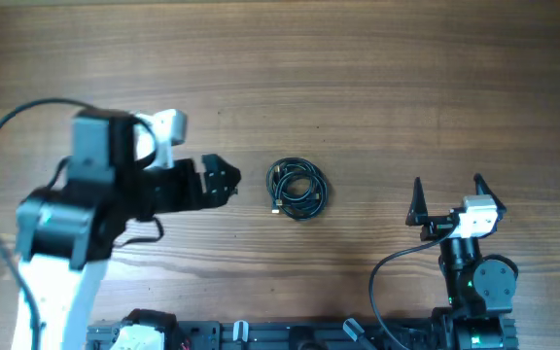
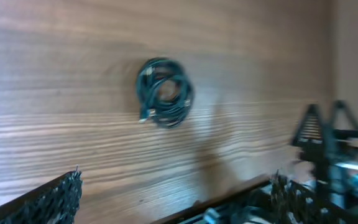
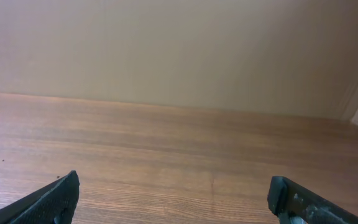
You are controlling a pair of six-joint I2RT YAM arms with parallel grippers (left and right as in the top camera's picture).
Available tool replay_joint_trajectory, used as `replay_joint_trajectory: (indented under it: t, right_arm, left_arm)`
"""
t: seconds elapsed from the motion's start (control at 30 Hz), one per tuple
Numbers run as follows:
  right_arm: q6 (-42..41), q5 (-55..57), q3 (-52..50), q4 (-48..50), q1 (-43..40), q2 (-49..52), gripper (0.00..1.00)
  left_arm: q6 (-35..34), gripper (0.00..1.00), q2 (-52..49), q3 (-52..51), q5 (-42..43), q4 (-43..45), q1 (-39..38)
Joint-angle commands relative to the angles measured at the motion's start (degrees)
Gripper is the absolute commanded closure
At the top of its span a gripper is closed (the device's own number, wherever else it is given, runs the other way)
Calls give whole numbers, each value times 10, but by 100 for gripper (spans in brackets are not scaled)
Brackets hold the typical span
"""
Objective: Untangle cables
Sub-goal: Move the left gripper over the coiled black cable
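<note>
The cables (image 1: 297,188) lie coiled at the centre of the bench (image 1: 377,78). My left gripper (image 1: 233,181) stands wide and empty beside them. My right gripper (image 1: 447,185), equally wide and empty, is off to the right of the cables.

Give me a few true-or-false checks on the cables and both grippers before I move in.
1. The cables lie as one coiled bundle on the table, between the two grippers. True.
2. The left gripper is shut on the bundle. False: it is open, beside the bundle and apart from it.
3. The right gripper is open and holds nothing. True.
4. The right gripper is nearer the bundle than the left one. False: the left one is clearly nearer.
</note>
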State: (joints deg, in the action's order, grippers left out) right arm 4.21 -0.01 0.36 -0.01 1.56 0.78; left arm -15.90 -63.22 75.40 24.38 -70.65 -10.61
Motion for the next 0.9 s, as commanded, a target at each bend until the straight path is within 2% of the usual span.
replay_joint_trajectory:
  t: [0.0,0.3,0.87]
  right_arm:
    - [3,-9,-1,2,-3,-3,0]
    - [3,-9,-1,2,-3,-3,0]
    - [3,-9,-1,2,-3,-3,0]
  left_arm:
    - [-43,0,-38,15,-112,2,-55]
    - [-43,0,-66,15,-115,45,-72]
    - [-43,0,-67,14,-114,44,-72]
